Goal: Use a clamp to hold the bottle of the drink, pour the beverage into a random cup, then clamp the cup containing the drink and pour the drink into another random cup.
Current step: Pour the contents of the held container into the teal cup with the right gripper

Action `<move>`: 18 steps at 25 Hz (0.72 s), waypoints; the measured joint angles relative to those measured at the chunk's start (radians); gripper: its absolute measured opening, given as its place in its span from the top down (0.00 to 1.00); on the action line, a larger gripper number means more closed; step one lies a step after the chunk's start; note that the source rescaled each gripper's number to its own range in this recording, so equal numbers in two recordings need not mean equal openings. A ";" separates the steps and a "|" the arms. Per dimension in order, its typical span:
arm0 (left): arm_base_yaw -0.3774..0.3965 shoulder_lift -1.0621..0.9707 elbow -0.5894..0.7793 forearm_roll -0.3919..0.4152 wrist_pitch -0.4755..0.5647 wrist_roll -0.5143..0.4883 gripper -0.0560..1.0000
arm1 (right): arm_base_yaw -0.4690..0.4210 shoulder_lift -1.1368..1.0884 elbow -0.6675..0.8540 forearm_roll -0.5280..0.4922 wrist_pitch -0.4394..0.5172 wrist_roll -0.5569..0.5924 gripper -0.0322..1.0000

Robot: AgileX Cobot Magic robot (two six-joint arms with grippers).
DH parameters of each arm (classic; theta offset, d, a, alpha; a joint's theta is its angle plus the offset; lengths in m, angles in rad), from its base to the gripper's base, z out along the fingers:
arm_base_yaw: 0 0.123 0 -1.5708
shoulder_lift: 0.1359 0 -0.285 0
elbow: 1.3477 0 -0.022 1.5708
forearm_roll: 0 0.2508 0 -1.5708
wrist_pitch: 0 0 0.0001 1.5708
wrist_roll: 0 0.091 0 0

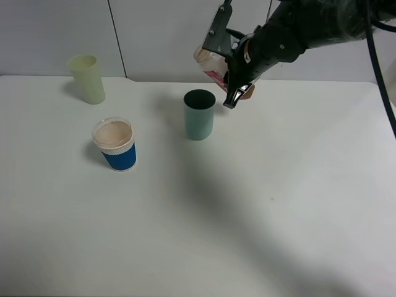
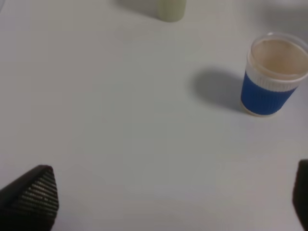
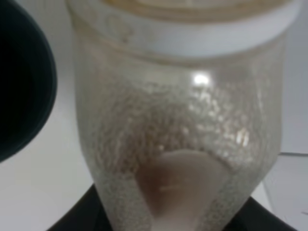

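My right gripper (image 1: 221,74) is shut on the bottle of the drink (image 1: 209,62), a whitish bottle with a pink-red label. It holds the bottle tilted in the air, just above and behind the right rim of the teal cup (image 1: 199,117). In the right wrist view the bottle (image 3: 178,125) fills the frame, with pale brownish liquid inside, and the teal cup's dark inside (image 3: 19,77) shows beside it. My left gripper (image 2: 168,197) is open and empty, well above bare table. It is out of the high view.
A blue paper cup (image 1: 116,145) with a white rim and brownish contents stands left of the teal cup; it also shows in the left wrist view (image 2: 272,74). A pale yellow-green tumbler (image 1: 86,78) stands at the back left, near the wall (image 2: 171,9). All stand on the white table (image 1: 247,204).
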 joint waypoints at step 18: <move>0.000 0.000 0.000 0.000 0.000 0.000 0.01 | 0.057 0.000 -0.004 -0.085 0.142 -0.072 0.97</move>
